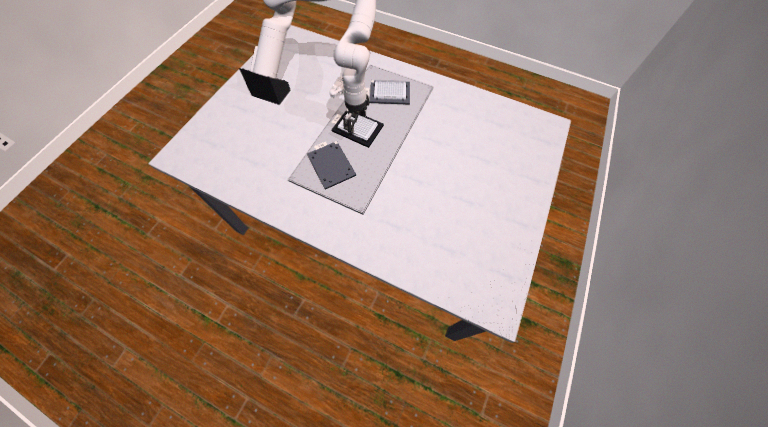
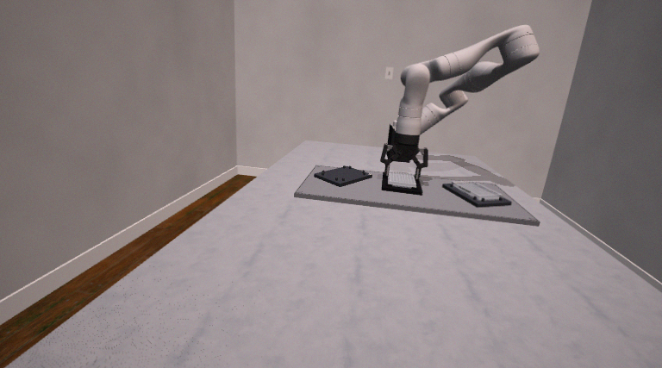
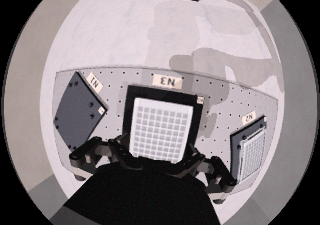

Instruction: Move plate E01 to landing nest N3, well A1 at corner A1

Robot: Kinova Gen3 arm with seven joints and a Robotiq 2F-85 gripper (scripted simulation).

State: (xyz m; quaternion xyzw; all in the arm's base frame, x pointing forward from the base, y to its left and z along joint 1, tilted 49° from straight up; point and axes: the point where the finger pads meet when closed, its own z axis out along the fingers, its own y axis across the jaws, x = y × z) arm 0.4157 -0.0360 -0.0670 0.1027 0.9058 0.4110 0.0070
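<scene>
Plate E01 point(image 1: 365, 127) point(image 2: 402, 178) point(image 3: 160, 129), white with a grid of wells, lies in the black middle nest N3 point(image 1: 363, 142) point(image 2: 401, 190) point(image 3: 127, 117). It looks flat and level inside the nest's rim. My gripper point(image 1: 350, 123) point(image 2: 402, 177) point(image 3: 157, 145) is open and points straight down over the plate. Its fingers stand on either side of the plate, apart from its edges. Nest N1 point(image 1: 331, 164) point(image 2: 342, 175) point(image 3: 76, 115) is an empty dark plate holder. Plate E07 point(image 1: 389, 89) point(image 2: 476, 190) point(image 3: 252, 152) lies in nest N2 point(image 1: 390, 101) point(image 2: 480, 202).
All three nests stand on a grey perforated base board point(image 1: 368, 187) point(image 2: 341, 193) point(image 3: 214, 101) on the white table. The arm's white base point(image 1: 265, 86) is mounted behind the board. The table edge is far from the nests.
</scene>
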